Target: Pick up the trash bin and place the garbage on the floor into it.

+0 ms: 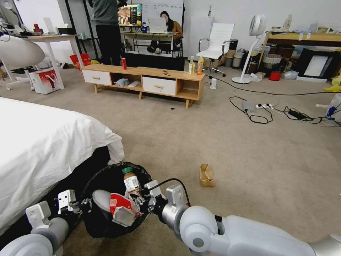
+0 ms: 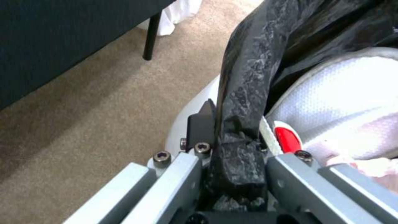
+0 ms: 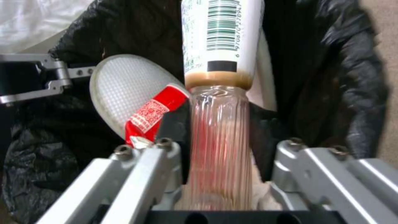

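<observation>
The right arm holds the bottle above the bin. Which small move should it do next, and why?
Probably open the right gripper and let the bottle drop. Its jaws are loosening around the ribbed body, and the bottle already stands over the mouth of the trash bin, beside a red-and-white wrapper. The left gripper pinches the bag-lined rim, so the bin seems steady.

Left arm low at bed's foot, forearm reaching toward trash bin (image 1: 93,227); left gripper (image 1: 82,204) at bin's near-left rim, fingers (image 2: 199,127) clamped on rim and black bag liner, one inside, one outside. Right arm extended from lower right, elbow bent, wrist over bin's right rim; right gripper (image 1: 139,205) above bin mouth, fingers (image 3: 174,124) loosening around ribbed base of clear bottle (image 1: 130,182), bottle's cap end pointing away from wrist.
</observation>
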Tool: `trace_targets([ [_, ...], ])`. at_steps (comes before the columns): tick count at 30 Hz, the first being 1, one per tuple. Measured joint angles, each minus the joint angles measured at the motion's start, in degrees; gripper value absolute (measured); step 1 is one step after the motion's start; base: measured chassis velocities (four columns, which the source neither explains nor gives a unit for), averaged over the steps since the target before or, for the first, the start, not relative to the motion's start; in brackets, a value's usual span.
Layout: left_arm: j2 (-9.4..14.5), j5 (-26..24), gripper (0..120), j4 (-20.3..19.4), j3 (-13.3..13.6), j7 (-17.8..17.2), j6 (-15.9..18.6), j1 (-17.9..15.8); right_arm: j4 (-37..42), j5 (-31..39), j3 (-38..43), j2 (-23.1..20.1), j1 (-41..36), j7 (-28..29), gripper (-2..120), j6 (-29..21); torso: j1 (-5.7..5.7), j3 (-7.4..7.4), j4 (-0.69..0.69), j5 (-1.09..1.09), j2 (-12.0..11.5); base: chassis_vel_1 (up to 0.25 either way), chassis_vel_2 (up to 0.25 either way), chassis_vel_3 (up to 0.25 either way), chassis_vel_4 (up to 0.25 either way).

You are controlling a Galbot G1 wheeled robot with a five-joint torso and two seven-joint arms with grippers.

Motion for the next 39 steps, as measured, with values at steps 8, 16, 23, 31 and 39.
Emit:
trace_targets([
  [8,-0.2,0.1,1,0.3,0.0,0.1,0.0,-0.1,0.0,0.0,0.4,0.4,0.1,0.0,63,0.0,0.00,0.00,0.00,0.00,0.0,0.000,0.000,0.000,0.000],
  [16,-0.2,0.2,1,0.3,0.1,0.2,0.0,0.1,-0.2,-0.1,0.7,1.2,0.3,0.0,88,0.0,0.00,0.00,0.00,0.00,0.0,0.000,0.000,0.000,0.000],
  [23,-0.2,0.2,1,0.3,0.1,0.3,0.0,0.2,-0.7,-0.3,0.8,1.9,0.2,0.0,100,0.3,0.00,0.00,0.01,0.00,0.0,0.000,0.000,0.000,0.000],
  [31,-0.3,1.2,1,1.0,-0.1,0.7,0.0,0.3,4.8,-1.2,7.4,-0.2,-1.2,0.2,100,0.4,0.00,0.00,0.00,0.00,0.0,0.000,0.000,0.000,0.000],
  [39,-0.1,1.4,1,1.3,-0.6,0.9,0.0,0.8,10.0,-4.3,20.1,-3.0,-3.6,-4.3,100,3.7,0.00,0.00,0.00,0.00,0.0,0.000,0.000,0.000,0.000],
])
